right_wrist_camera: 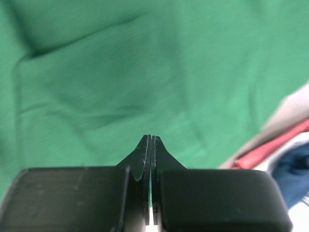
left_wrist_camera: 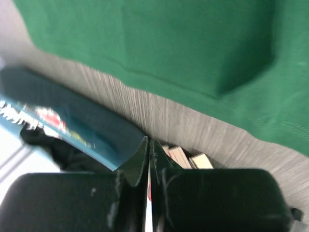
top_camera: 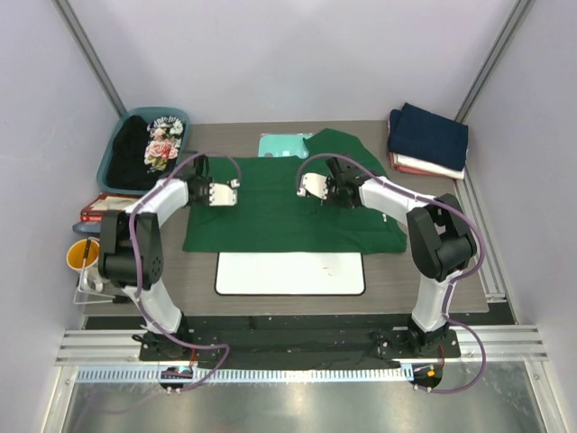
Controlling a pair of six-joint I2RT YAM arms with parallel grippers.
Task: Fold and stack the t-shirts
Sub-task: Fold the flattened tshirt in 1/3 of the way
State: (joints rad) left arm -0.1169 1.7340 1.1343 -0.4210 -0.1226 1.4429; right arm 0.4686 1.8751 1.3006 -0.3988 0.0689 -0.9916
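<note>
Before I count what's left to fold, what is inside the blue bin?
A black floral shirt lies in the bin; anything beneath it is covered and cannot be seen.

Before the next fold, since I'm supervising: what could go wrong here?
1. The left gripper and right gripper are both shut and empty, with only the right one over the green t-shirt; going down like this may only push and wrinkle it.
2. The teal board lies partly under the shirt's far edge, so a lift there may drag it.

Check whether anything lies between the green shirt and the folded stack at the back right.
Nothing visible does: only bare table separates the green shirt from the folded stack.
</note>
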